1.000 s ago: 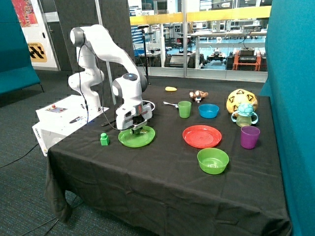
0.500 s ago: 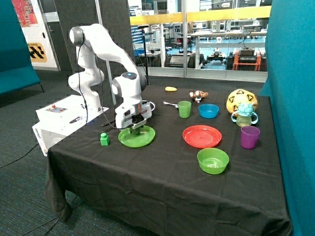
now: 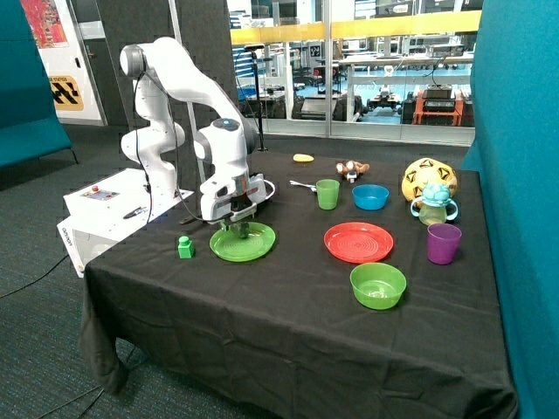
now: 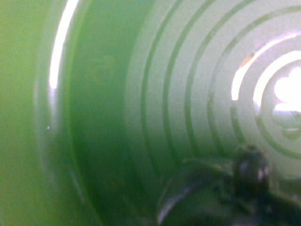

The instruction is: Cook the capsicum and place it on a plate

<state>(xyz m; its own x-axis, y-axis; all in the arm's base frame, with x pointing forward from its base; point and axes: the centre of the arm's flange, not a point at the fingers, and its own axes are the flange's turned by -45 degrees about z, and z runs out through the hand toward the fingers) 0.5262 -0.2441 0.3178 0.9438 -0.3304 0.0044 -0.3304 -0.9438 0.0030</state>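
Your arm bent down left of centre, its hand (image 3: 238,226) just over the plate (image 3: 242,243), apparently pinching the capsicum (image 4: 221,188); I couldn't confirm the grip.

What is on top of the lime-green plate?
A small dark capsicum sits on the plate, near its middle, right under the gripper. The gripper partly covers it, so contact cannot be judged. The rest of the plate looks bare.

Gripper (image 3: 238,227) low over lime-green plate (image 3: 243,242)
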